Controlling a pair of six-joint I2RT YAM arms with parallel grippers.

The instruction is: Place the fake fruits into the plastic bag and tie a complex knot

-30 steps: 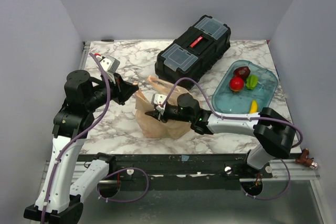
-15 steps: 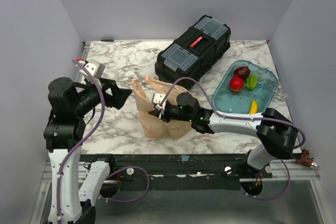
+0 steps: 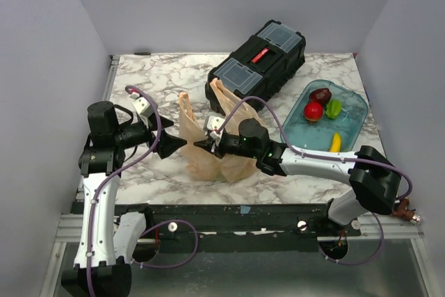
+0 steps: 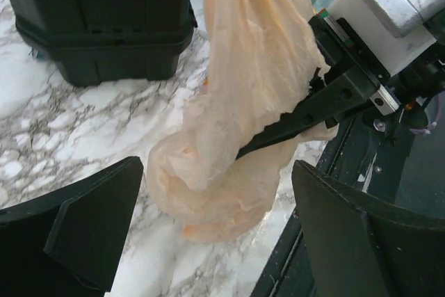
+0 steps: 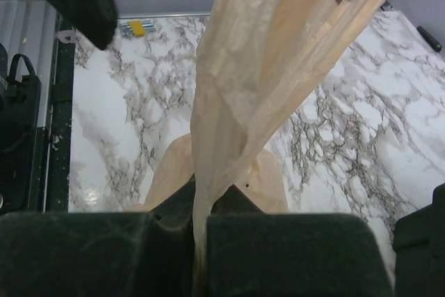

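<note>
Marble table (image 3: pixel 153 74), grey walls. Bag (image 3: pixel 208 163) mid-table, now pulled upright, handles sticking up, vs slumped 1 s ago. R gripper (image 3: pixel 207 145) pinched tight on bag's side fold. L gripper (image 3: pixel 174 147) let go of handle, swung back in low, fingers wide apart, just beside bag. Fruits (image 3: pixel 314 110) all in blue tray (image 3: pixel 354 126), well apart on right, none bagged yet. Toolbox (image 3: pixel 257 64) close behind bag, crowds handles.

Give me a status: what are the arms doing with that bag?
Right gripper shut on plastic bag. Left gripper open beside it, empty. Fake fruits in blue tray. Toolbox behind bag.
</note>
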